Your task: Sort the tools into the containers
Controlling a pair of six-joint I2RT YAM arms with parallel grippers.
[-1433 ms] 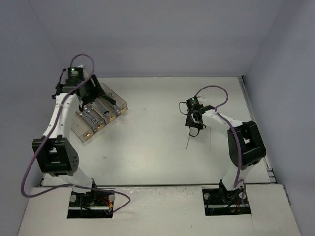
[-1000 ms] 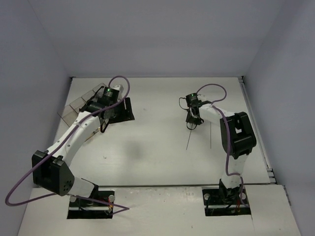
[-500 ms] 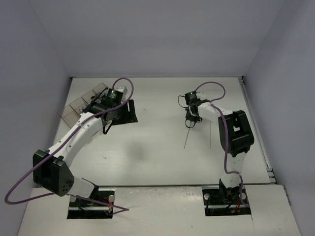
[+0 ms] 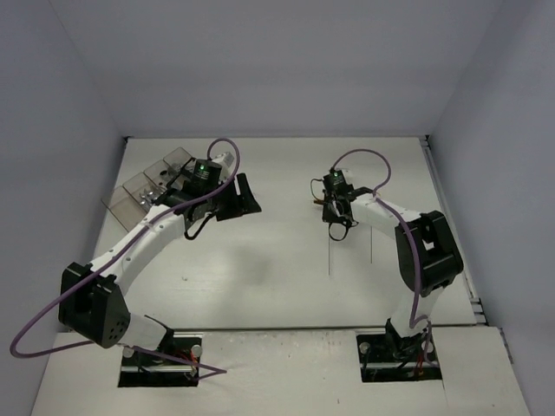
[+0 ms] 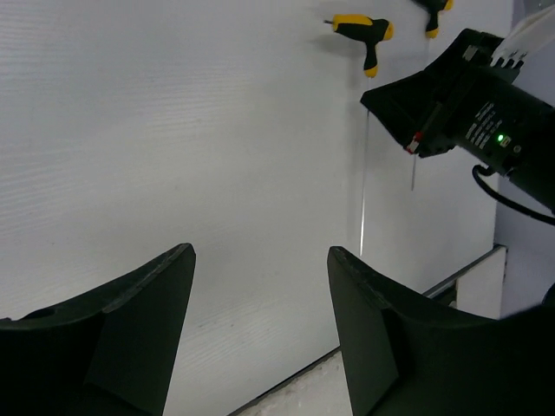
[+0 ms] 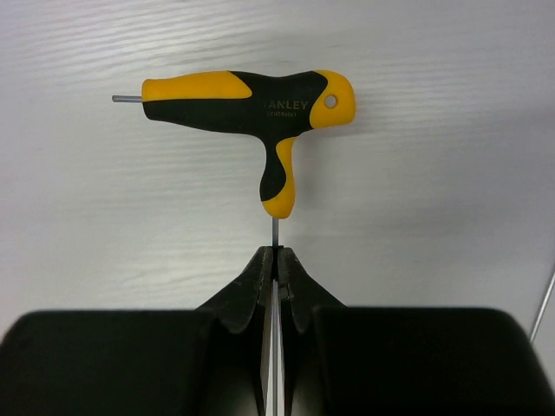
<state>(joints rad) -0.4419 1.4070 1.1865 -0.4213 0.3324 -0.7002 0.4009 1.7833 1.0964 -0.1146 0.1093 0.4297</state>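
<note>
The containers [image 4: 143,186], a row of clear smoky bins, stand at the far left behind my left arm. My left gripper [image 4: 245,196] is open and empty over the table's middle-left; its black fingers [image 5: 130,321] frame bare table. My right gripper [image 4: 335,224] is shut on the thin steel shaft of a yellow-and-black T-handle hex key [image 6: 260,108], just below its handle. That key's shaft [image 4: 330,258] trails towards the near edge. The key also shows in the left wrist view [image 5: 364,30]. I cannot tell whether it is lifted.
A second yellow-and-black T-handle hex key [image 5: 431,13] lies right of the first, its shaft [image 4: 371,247] parallel to it and partly under my right arm. White walls stand on three sides. The table's near edge [image 5: 468,269] is some way beyond the shafts' tips.
My left arm has swung from over the bins to the right, towards the table's middle, its gripper open. My right gripper stays at the hex key, which has shifted only slightly.
</note>
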